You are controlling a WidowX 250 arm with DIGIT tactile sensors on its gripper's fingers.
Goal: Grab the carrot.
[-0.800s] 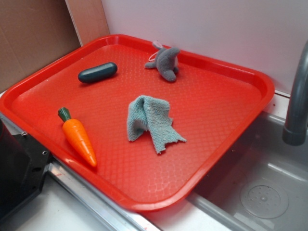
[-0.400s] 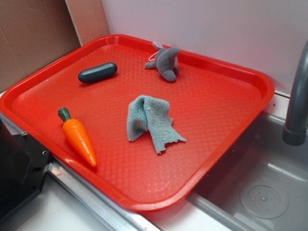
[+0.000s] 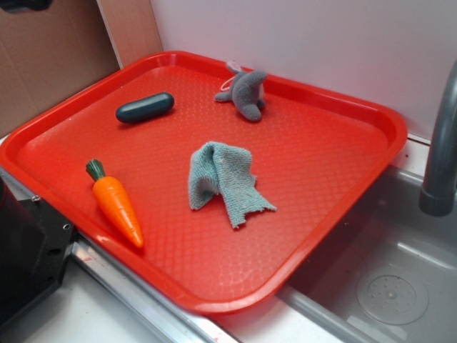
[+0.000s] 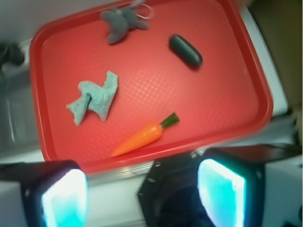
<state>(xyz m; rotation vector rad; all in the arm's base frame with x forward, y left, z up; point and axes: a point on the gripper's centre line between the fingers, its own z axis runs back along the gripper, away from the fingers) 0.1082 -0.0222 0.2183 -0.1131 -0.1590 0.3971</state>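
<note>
The orange carrot point(image 3: 118, 202) with a dark green stem cap lies near the front left rim of the red tray point(image 3: 343, 107). From the wrist view the carrot point(image 4: 142, 137) shows far below, close to the tray's near rim. My gripper point(image 4: 142, 196) hangs high above the scene, open, its two glowing cyan pads far apart with nothing between them. In the exterior view only a dark sliver of the arm point(image 3: 21, 4) shows at the top left corner.
On the tray lie a dark teal capsule point(image 3: 145, 107), a grey plush toy point(image 3: 246, 91) and a crumpled blue-green cloth point(image 3: 223, 180). A sink basin point(image 3: 385, 279) with a grey faucet point(image 3: 443, 150) is at the right. A black block point(image 3: 28, 250) sits at the front left.
A dark part of the arm has come into the exterior view's top left corner. The things on the tray have not moved.
</note>
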